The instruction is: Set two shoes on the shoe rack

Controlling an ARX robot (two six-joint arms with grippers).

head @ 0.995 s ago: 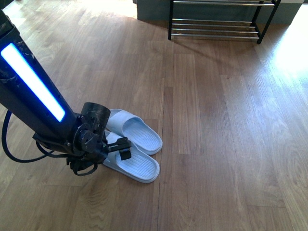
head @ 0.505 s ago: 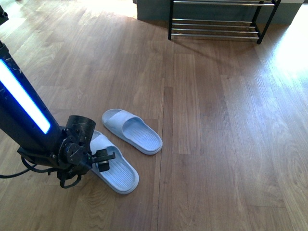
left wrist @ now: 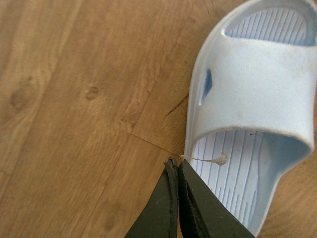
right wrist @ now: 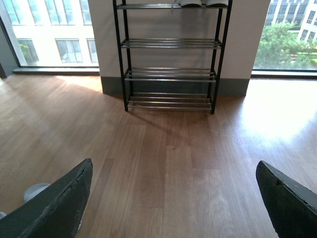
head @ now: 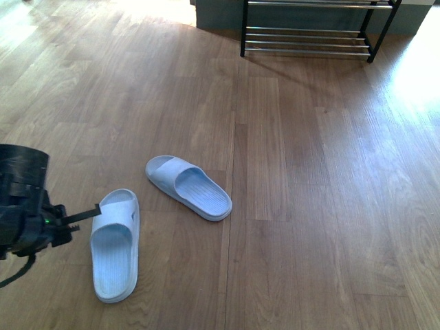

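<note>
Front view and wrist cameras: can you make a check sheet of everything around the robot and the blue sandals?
Surface: wooden plank floor, sunlit on the far side.
Job's things: near slide and far slide, pale blue, apart on the floor; shoe rack far off by the wall.
Clutter: white shoes on an upper shelf of the rack.
Grippers: left gripper shut, tip at the near slide's rim; right gripper open, holding nothing.
Cables: black cable by the left arm.
Surroundings: windows.

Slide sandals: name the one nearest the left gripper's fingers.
The near sandal, right beside the left gripper; the other sandal lies farther off, toward the shoe rack.
</note>
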